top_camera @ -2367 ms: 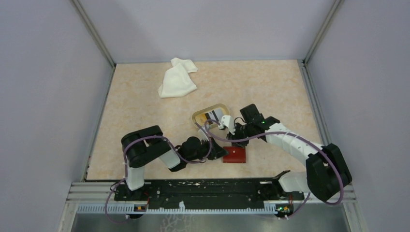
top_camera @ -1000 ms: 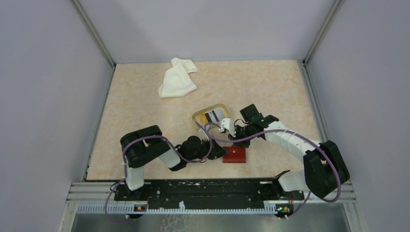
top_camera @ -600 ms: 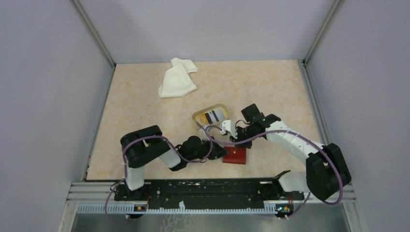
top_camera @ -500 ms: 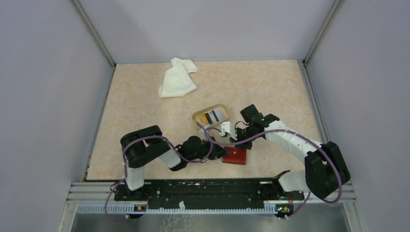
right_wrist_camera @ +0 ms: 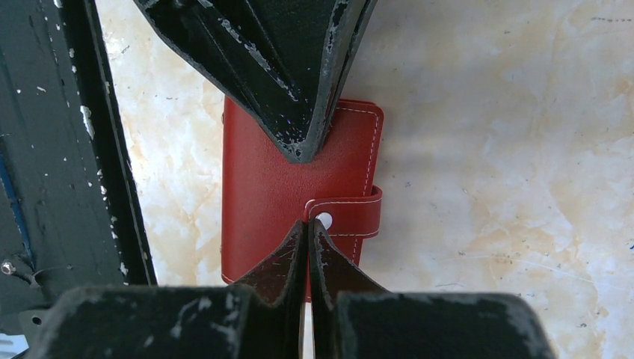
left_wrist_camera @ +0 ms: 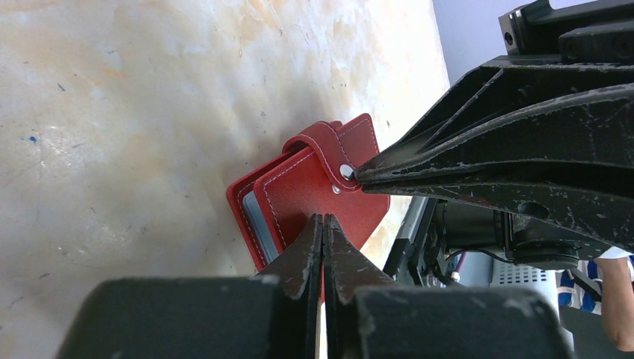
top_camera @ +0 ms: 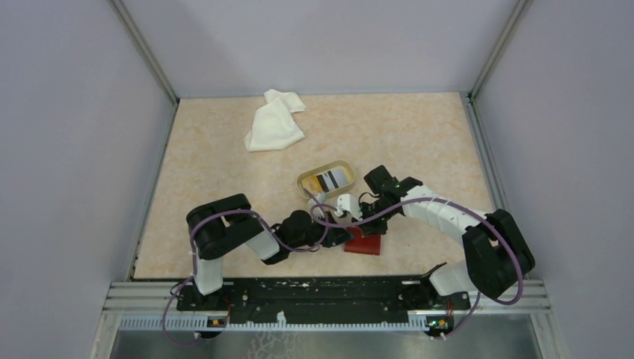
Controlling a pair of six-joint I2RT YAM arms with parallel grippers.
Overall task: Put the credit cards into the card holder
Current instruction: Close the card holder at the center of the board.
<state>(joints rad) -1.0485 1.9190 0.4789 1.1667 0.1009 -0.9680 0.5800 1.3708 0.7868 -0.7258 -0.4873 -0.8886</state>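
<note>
Card holder [top_camera: 364, 241]: red, folded closed, its strap laid over one edge but not snapped; it lies flat on the tabletop [top_camera: 419, 142], nearer the arms' bases than the tan dish [top_camera: 300, 183].
Holder's edge: in the left wrist view, pale inner leaves show between the red covers [left_wrist_camera: 314, 202] on the side away from the strap.
Left claw [left_wrist_camera: 323, 218]: fingers pressed together with nothing between them. The tips sit low over the holder's red face; I cannot tell whether they touch it.
Right claw [right_wrist_camera: 309, 223]: fingers also pressed together, nothing held. The tips meet the strap right at the snap [right_wrist_camera: 323, 219] and seem to touch it.
Claws to each other: they point at one another across the holder [right_wrist_camera: 277, 209], tips near but apart.
Credit cards [top_camera: 330, 179]: a white card with dark stripes shows inside the dish; any others there cannot be told apart from above.
Cloth [top_camera: 274, 121]: white and crumpled, at the back of the tabletop, left of centre, well apart from everything else.
</note>
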